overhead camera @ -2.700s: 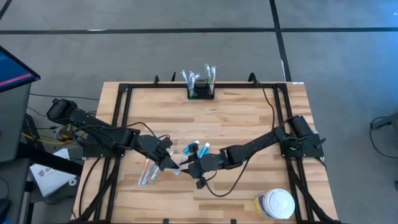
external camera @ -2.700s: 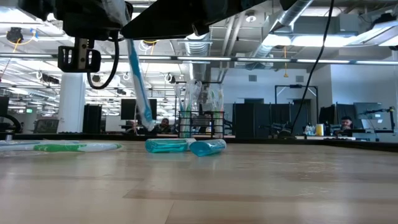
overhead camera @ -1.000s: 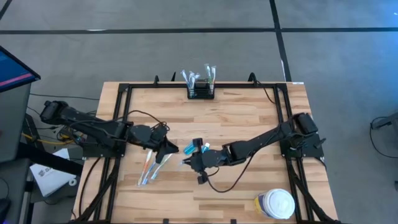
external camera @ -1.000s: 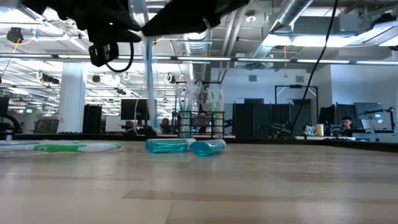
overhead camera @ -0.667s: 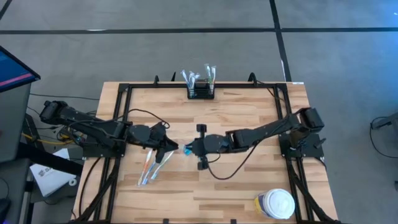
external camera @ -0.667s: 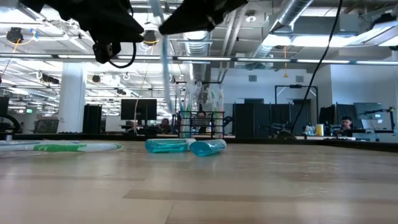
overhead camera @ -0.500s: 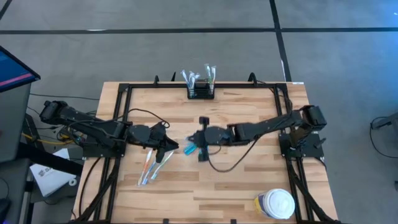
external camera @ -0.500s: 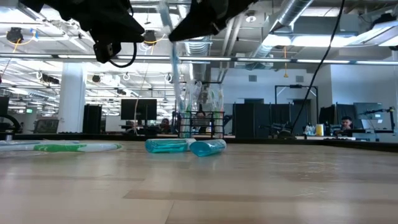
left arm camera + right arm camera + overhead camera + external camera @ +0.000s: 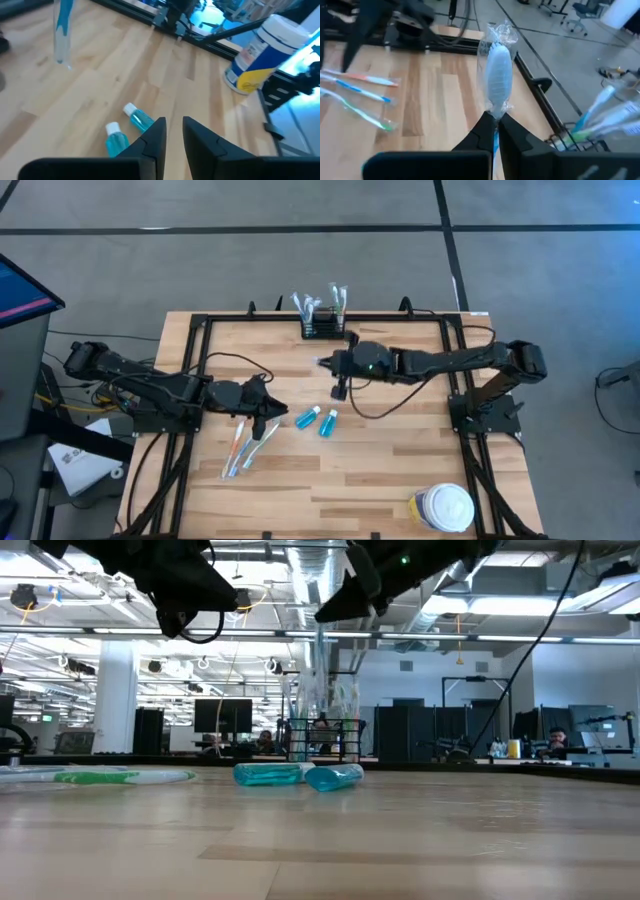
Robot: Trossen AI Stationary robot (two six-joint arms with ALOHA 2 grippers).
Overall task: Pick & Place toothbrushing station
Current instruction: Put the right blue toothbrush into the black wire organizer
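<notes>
My right gripper (image 9: 330, 363) hovers just in front of the toothbrushing station (image 9: 323, 328), a black holder at the table's far edge with several wrapped brushes standing in it. It is shut on a wrapped blue toothbrush (image 9: 322, 675), whose white head (image 9: 497, 80) shows in clear film. My left gripper (image 9: 278, 417) hangs left of centre, its fingers (image 9: 155, 135) a little apart with nothing between them. It is beside several loose toothbrushes (image 9: 245, 448) lying flat on the wood. Two small blue bottles (image 9: 317, 420) lie on their sides mid-table. My right gripper pinches the wrapped toothbrush between its two fingertips at the neck just behind the head (image 9: 494, 116). The head reaches out past the fingertips. The brush (image 9: 322, 690) hangs about upright below the gripper, clear of the table.
A round jar (image 9: 443, 508) with a white lid and a yellow label stands at the near right corner. A black rail frame (image 9: 190, 380) runs along the table's left, far and right sides. A black cable (image 9: 375, 412) trails from the right arm over the wood.
My right gripper has carried the toothbrush from the middle of the table toward the far edge, up to the station. The brush has stayed hanging upright and clear. The two blue bottles that lay under the gripper now show in the open.
</notes>
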